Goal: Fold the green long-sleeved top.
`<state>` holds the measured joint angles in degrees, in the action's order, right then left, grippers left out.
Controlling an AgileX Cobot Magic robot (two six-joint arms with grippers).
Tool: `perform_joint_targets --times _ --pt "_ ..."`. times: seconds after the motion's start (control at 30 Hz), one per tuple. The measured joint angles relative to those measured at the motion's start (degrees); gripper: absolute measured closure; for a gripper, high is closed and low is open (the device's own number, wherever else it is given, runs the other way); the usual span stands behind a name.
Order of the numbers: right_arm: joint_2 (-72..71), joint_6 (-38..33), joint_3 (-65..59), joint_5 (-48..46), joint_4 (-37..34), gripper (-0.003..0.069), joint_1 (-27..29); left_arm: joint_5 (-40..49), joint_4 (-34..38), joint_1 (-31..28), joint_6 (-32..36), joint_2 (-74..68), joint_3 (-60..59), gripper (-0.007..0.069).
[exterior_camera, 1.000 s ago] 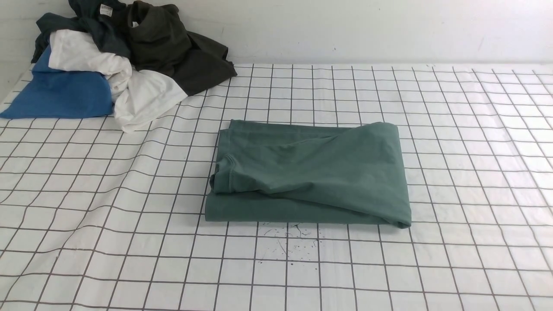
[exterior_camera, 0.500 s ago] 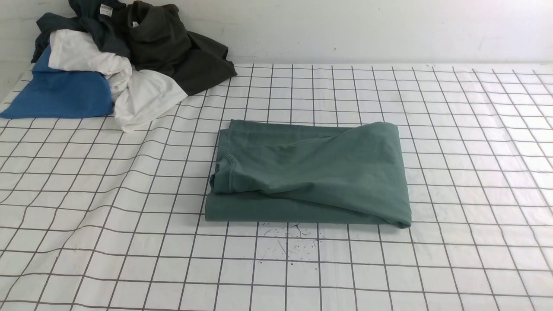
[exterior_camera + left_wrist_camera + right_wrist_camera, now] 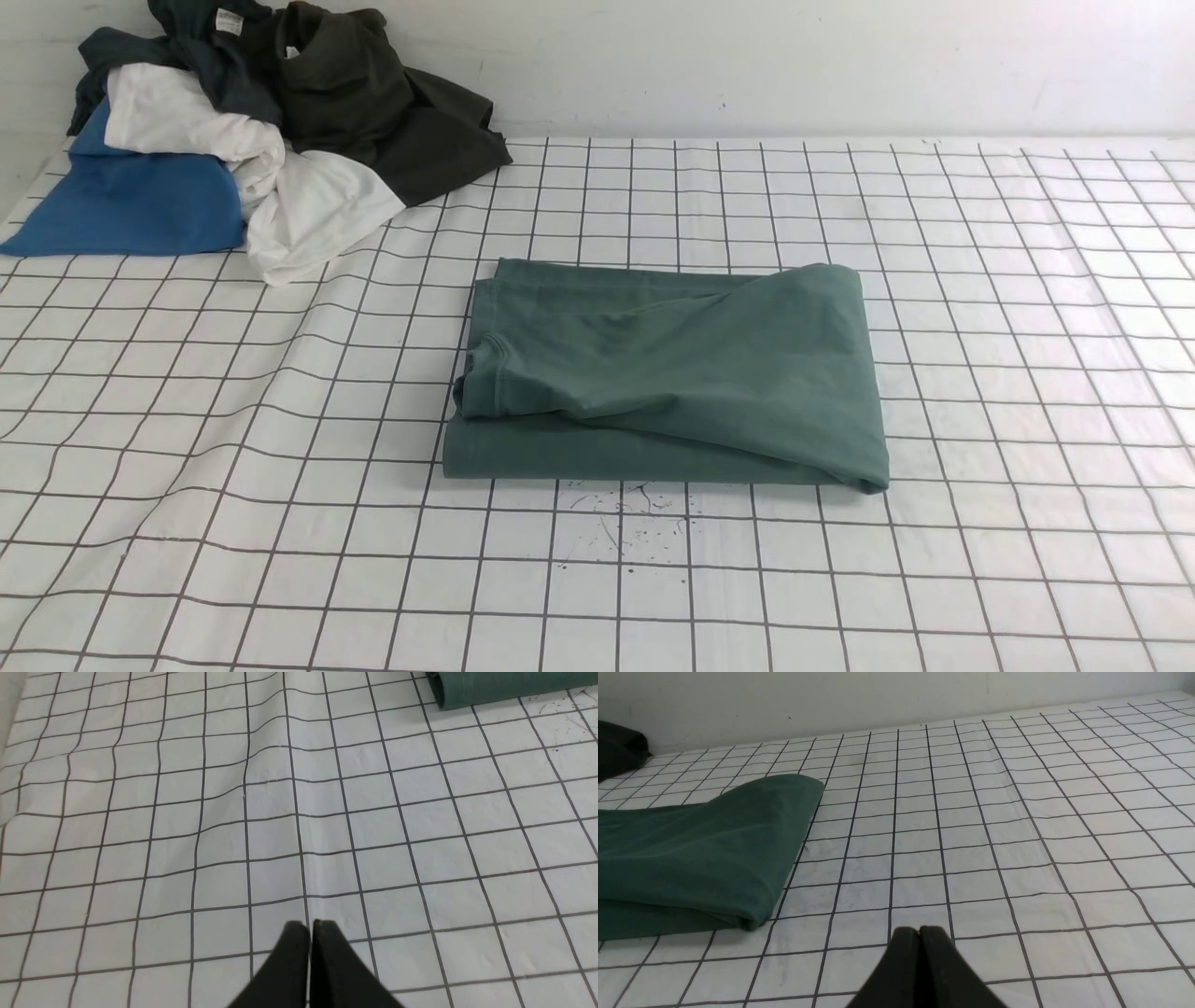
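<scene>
The green long-sleeved top (image 3: 667, 378) lies folded into a thick rectangle at the middle of the checked cloth, its ribbed neck at the left side of the bundle. A corner of it shows in the left wrist view (image 3: 504, 688), and its rounded right fold in the right wrist view (image 3: 705, 854). Neither arm appears in the front view. My left gripper (image 3: 310, 926) hovers shut and empty over bare cloth, well away from the top. My right gripper (image 3: 920, 931) is also shut and empty, off to the right of the top.
A heap of other garments sits at the back left: blue (image 3: 131, 201), white (image 3: 280, 205), dark teal with a white tag (image 3: 210, 47) and very dark olive (image 3: 383, 121). The white grid cloth (image 3: 980, 373) is wrinkled on the left. Ink specks (image 3: 625, 523) mark it before the top.
</scene>
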<state>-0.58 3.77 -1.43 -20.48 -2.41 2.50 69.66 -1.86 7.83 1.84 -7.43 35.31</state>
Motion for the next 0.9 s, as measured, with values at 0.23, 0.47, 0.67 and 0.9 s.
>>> perform_joint_targets --times 0.23,0.47,0.67,0.9 --pt "0.00 0.05 0.02 -0.07 0.00 0.0673 0.00 -35.61 -1.30 -0.22 -0.51 2.02 -14.50 0.0631" --pt "0.00 0.11 0.02 -0.07 -0.01 0.0673 0.00 -55.07 3.57 -5.90 -0.71 7.15 -31.49 0.0631" --pt "0.00 0.16 0.02 -0.12 -0.18 0.0673 0.00 -50.48 8.13 -8.73 0.42 8.05 -36.85 0.0631" --pt "0.00 0.16 0.02 -0.12 -0.18 0.0673 0.00 -49.57 8.13 -8.85 0.62 8.05 -36.73 0.0631"
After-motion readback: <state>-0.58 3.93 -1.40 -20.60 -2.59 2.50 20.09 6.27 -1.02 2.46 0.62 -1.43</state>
